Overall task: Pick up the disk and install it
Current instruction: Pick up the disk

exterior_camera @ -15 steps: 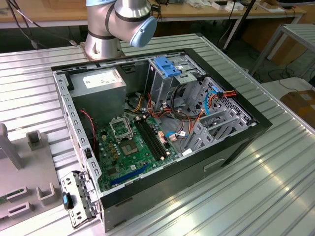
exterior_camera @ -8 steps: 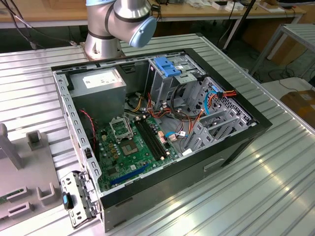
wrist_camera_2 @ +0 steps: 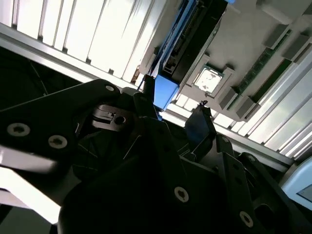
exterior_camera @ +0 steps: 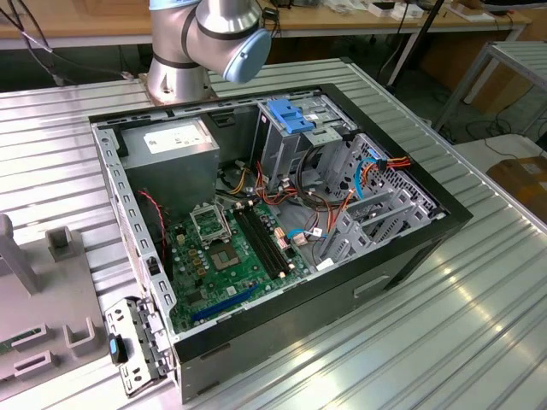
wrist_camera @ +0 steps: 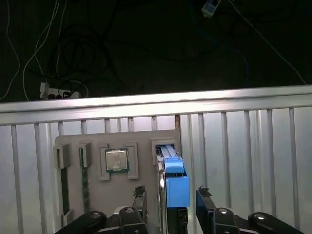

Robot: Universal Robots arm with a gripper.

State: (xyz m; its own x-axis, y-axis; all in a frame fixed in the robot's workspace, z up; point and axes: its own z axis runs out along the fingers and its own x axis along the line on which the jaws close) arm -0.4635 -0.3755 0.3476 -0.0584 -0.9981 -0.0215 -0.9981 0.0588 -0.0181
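**Ribbed metal counter, opened-up PC, gripper straddling the disk**

So the setup is a shiny ribbed metal counter (exterior_camera: 427,342) with a black computer case (exterior_camera: 282,312) lying on its side, panel off. You can see the green motherboard (exterior_camera: 231,256) and a tangle of red and orange wires inside it. The silver robot arm (exterior_camera: 205,38) is mounted right behind the case.

In the first wrist view the gripper (wrist_camera: 171,190) is open. Its two dark fingers (wrist_camera: 204,197) sit one on each side of the disk (wrist_camera: 175,175), with a slim gap showing on both sides, so nothing is clamped.

The disk stands on its edge in a slot of a grey tray (wrist_camera: 146,139), right between the fingers, with its blue carrier rail facing up toward the gripper. In the same tray, out past one finger, a processor chip (wrist_camera: 117,160) lies flat in its square pocket. Farther out that way, two memory sticks (wrist_camera: 85,180) sit in narrow slots.

Beyond the counter's edge, ahead of the gripper, the dark floor (wrist_camera: 146,48) has loose cables and a power strip (wrist_camera: 53,90).
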